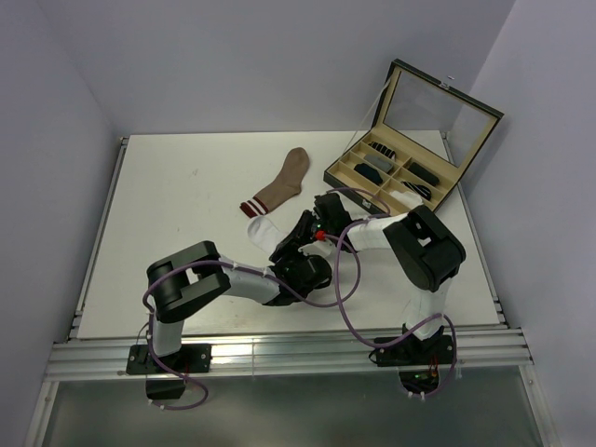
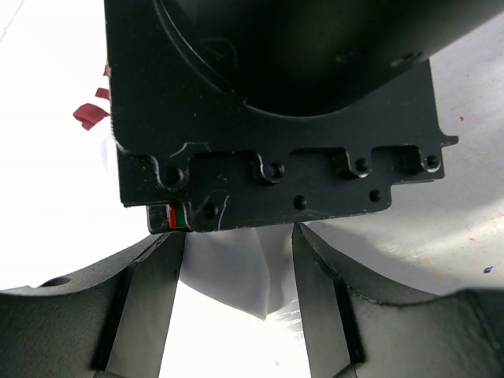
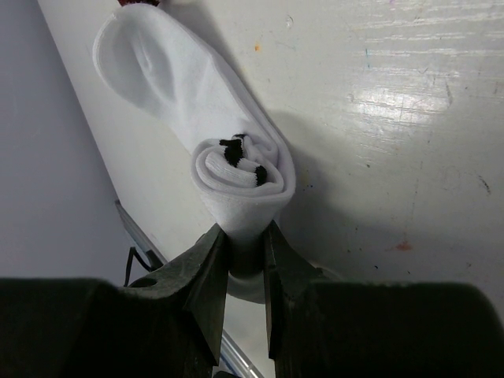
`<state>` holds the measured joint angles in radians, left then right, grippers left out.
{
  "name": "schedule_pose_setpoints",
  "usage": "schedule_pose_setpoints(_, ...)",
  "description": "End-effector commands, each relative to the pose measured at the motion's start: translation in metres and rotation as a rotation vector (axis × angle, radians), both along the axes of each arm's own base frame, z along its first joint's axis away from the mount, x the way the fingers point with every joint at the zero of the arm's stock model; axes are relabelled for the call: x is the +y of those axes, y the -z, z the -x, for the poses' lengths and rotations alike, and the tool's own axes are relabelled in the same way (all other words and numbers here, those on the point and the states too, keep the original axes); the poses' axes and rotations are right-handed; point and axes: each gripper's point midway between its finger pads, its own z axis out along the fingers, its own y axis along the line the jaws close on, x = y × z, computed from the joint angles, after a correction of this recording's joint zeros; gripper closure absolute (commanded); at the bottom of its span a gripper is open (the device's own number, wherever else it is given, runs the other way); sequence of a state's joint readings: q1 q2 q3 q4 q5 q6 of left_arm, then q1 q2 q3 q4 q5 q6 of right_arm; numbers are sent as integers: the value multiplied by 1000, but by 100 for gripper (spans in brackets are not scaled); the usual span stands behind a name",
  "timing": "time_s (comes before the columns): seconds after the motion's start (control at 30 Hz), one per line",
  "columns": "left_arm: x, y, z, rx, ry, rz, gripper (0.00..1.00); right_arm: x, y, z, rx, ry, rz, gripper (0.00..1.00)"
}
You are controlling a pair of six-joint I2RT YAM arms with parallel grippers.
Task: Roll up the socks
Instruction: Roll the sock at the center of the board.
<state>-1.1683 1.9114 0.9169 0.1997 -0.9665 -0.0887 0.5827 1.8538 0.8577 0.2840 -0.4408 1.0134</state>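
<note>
Right wrist view: the white sock [image 3: 177, 75] is seen lying on the pale table [image 3: 409, 142], its near end wound into a tight roll with dark stripes showing at the centre. That rolled end is pinched between the closed fingers [image 3: 206, 272] of the right gripper [image 3: 246, 232], while the rest of the sock is spread flat away from it.

In the left wrist view, the left gripper [image 2: 236, 244] is shown with its fingers [image 2: 153, 303] held apart; white sock fabric is seen between them, and the black body of the other arm [image 2: 276, 102] fills the space ahead.

From the top camera, both arms are seen meeting at the table's middle. The tan sock [image 1: 284, 183] is laid out flat just beyond them, its striped cuff beside the white sock. An open divided box [image 1: 346, 171] is set at the far right corner.
</note>
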Motion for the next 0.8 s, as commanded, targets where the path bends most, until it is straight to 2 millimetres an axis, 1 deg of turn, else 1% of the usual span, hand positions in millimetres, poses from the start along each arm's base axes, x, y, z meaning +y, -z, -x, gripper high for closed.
schedule_pose_setpoints(0.0, 14, 0, -6, -1, -32, -60, 38, 3, 10, 11, 43, -29, 26, 100)
schedule_pose_setpoints(0.23, 19, 6, -7, 20, -48, -66, 40, 2, 11, 11, 45, -28, 27, 100)
schedule_pose_setpoints(0.47, 21, 6, -8, 31, -64, -58, 43, 1, 10, 11, 46, -30, 25, 100)
schedule_pose_setpoints(0.53, 22, 10, -9, 43, -66, -69, 43, 0, 10, 10, 47, -29, 21, 100)
schedule_pose_setpoints(0.57, 20, 9, -10, 43, -73, -59, 44, 0, 9, 11, 46, -33, 20, 100)
schedule_pose_setpoints(0.7, 22, 16, -11, 76, -89, -64, 47, -2, 7, 13, 42, -42, 21, 100)
schedule_pose_setpoints(0.77, 21, 19, -12, 96, -93, -39, 51, -3, 7, 15, 40, -49, 26, 100)
